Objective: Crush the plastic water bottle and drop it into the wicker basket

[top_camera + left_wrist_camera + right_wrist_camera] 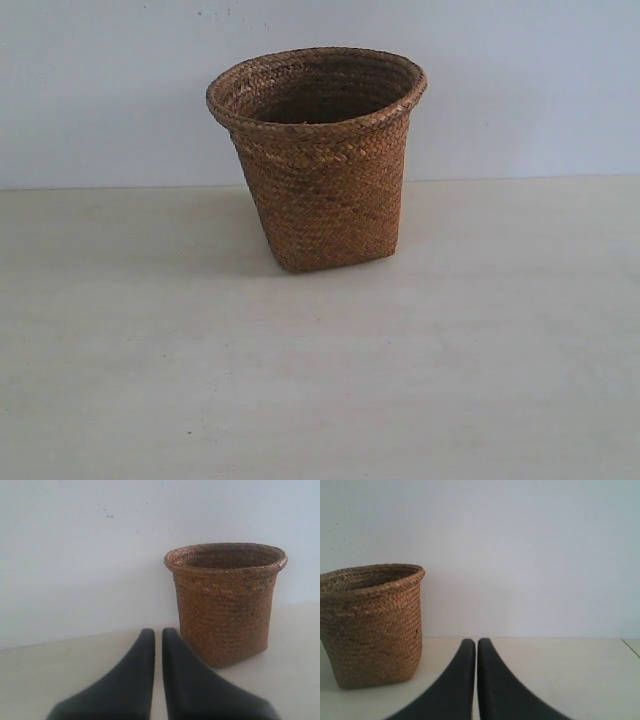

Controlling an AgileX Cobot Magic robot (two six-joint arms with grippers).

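The brown wicker basket (322, 160) stands upright on the pale table, near the back wall, and what shows of its inside is dark. The plastic water bottle is out of view in every frame. Neither gripper shows in the exterior view. In the left wrist view my left gripper (158, 635) is shut with nothing between its black fingers, and the basket (225, 602) stands a little beyond it to one side. My right gripper (476, 644) is likewise shut and empty, with the basket (372, 622) off to its side.
The pale table (150, 350) stretches wide on both sides of the basket and in front of it. A plain light wall (100, 90) closes the back. A table edge (630, 647) shows at the far corner of the right wrist view.
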